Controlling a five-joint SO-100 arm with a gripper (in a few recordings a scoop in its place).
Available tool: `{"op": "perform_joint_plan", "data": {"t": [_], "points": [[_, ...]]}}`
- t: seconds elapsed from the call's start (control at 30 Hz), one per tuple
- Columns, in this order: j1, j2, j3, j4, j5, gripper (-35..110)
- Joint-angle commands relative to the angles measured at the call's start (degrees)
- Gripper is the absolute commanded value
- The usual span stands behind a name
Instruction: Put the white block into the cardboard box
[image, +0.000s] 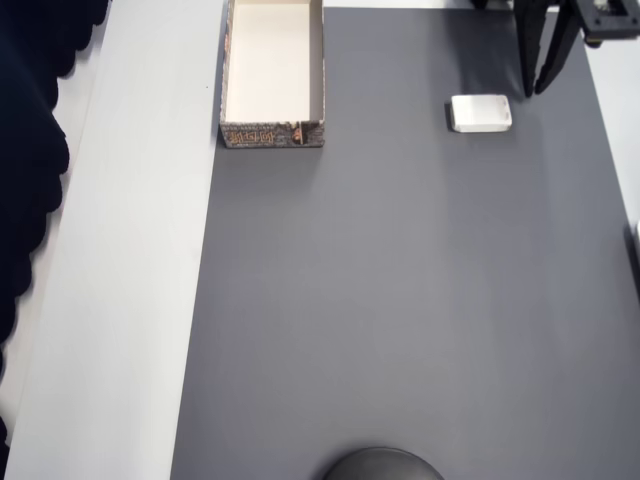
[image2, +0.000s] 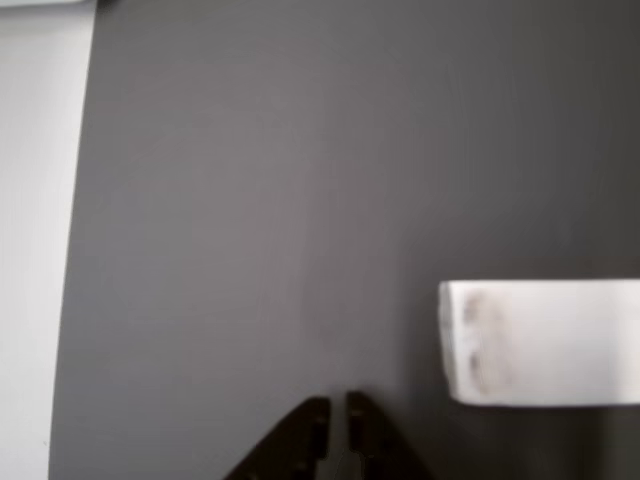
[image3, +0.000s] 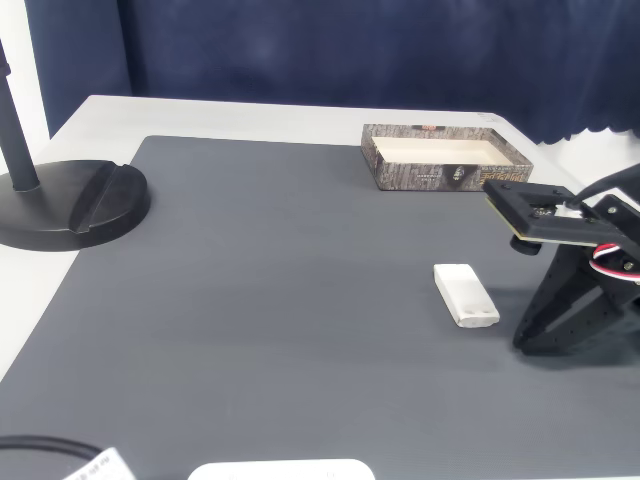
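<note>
End effector (image2: 337, 425) black, fingers nearly shut, empty, just beside small flat white rectangular block (image: 481, 113); likely pre-grasp. Shallow cream-lined cardboard box (image: 318, 60) well apart from block.

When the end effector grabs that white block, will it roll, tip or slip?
The white block lies flat on the grey mat with broad faces and rounded corners, so it probably won't roll or tip. It looks rigid and likely light for its small size. Its smooth sides may slip, so the end effector should pinch it squarely.

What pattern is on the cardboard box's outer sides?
Dark brownish-grey print with orange marks on the cardboard box; clearest in the fixed view.
</note>
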Motion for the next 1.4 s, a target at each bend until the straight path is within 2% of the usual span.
{"op": "perform_joint_plan", "data": {"t": [0.0,1.37], "points": [[-0.1,2.2,1.1,0.1,-0.4,-2],[2.0,2.2,0.9,0.0,-1.0,-2]]}}
